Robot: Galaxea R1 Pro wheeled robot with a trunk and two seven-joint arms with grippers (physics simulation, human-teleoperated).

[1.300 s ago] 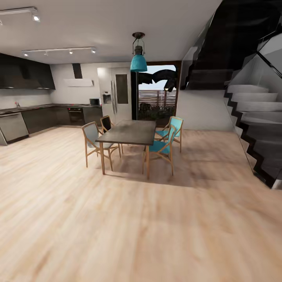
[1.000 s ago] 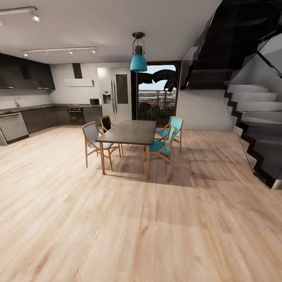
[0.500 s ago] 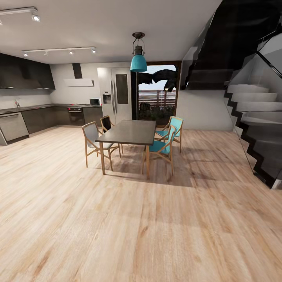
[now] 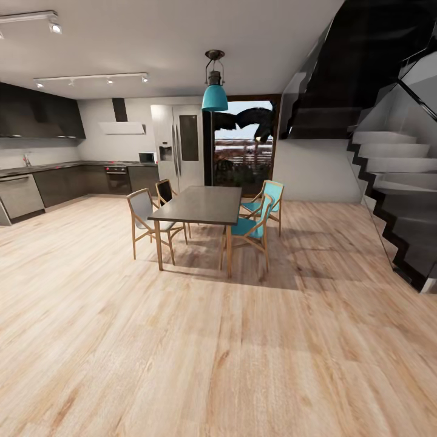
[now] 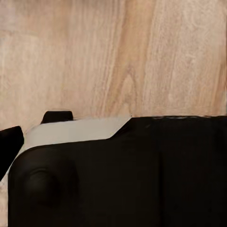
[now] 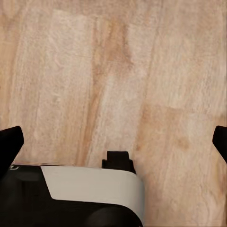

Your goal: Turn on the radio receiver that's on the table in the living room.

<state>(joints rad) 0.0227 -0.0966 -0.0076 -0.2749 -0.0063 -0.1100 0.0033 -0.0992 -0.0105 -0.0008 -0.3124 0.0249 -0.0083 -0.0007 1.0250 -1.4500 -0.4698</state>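
The radio receiver, the low grey coffee table and the living room are out of view; the head view faces a kitchen-dining area. In the right wrist view my right gripper [image 6: 113,142] is open, its black fingertips [image 6: 10,144] at opposite edges of the picture above bare wood floor. In the left wrist view my left gripper [image 5: 113,142] shows one black fingertip [image 5: 10,142] far out at the edge. The rest is hidden behind the robot's black and white body [image 5: 142,175]. Nothing is held.
A dark dining table [image 4: 197,205] with several wooden chairs [image 4: 145,220] stands ahead under a teal pendant lamp [image 4: 215,97]. Kitchen counters [image 4: 36,185] run along the left, and a fridge [image 4: 179,145] stands at the back. A dark staircase [image 4: 394,182] rises at the right. Wood floor [image 4: 212,352] stretches between.
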